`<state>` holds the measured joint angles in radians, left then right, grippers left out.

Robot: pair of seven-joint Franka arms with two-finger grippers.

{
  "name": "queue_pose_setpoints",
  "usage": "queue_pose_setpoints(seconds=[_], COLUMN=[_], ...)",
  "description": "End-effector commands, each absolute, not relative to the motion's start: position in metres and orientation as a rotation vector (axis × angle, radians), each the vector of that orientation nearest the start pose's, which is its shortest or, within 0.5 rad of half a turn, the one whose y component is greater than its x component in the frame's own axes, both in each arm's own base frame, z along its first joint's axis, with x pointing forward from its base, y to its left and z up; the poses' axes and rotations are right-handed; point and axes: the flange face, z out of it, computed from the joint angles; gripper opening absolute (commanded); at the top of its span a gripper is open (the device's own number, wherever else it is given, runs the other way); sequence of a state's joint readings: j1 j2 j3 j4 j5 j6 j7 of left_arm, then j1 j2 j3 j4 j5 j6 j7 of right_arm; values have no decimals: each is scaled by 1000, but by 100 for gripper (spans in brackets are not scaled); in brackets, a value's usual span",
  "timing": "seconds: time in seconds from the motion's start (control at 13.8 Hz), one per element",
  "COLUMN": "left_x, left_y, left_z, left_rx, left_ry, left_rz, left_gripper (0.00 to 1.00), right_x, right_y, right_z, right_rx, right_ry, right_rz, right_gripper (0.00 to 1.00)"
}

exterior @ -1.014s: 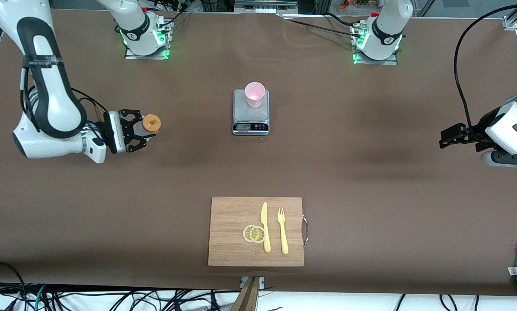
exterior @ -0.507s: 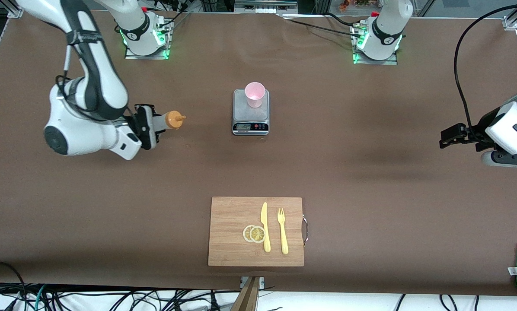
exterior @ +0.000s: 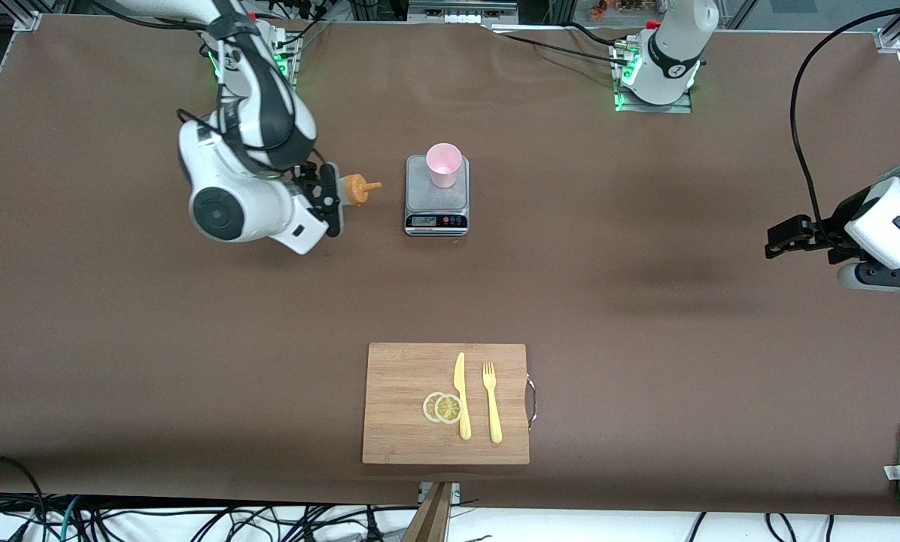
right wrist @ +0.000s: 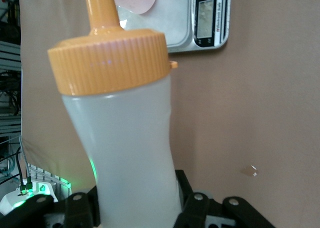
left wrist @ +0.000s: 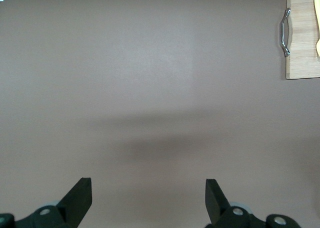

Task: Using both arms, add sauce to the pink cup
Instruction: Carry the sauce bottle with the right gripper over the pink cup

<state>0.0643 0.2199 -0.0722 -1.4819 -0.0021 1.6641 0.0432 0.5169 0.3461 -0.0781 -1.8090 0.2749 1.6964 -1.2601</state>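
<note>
Gripping sauce bottle (exterior: pixel 355 189), right gripper (exterior: pixel 328 197) is held beside scale (exterior: pixel 436 197) (nozzle tilted toward pink cup (exterior: pixel 444 165) on platform). Left gripper (exterior: pixel 785 238) waits, fingers spread.

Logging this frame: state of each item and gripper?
sauce: held tipped sideways, nozzle toward the cup, cap on
pink cup: upright on the scale
scale: display lit, unreadable
right gripper: shut on sauce, beside the scale
left gripper: open, waiting over bare table
</note>
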Motion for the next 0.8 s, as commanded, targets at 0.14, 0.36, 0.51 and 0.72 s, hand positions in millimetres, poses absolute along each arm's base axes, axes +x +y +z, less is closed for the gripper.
queue_pose_setpoints(seconds=[0.14, 0.36, 0.51, 0.72], left_x=[626, 626, 626, 626], left_y=[1, 1, 4, 4], left_z=[549, 548, 548, 548], left_rx=[-3155, -3155, -3155, -3155], left_ry=[112, 112, 107, 104], left_rz=[69, 71, 71, 71], left_gripper=[100, 100, 100, 100], right_x=[486, 466, 455, 439], right_y=[315, 338, 349, 367], right_z=[338, 333, 331, 326], right_rx=[2314, 2265, 2249, 2214], right_ry=[2390, 2318, 2287, 2222], right_rz=[-699, -779, -811, -844], right_gripper=[51, 51, 51, 52])
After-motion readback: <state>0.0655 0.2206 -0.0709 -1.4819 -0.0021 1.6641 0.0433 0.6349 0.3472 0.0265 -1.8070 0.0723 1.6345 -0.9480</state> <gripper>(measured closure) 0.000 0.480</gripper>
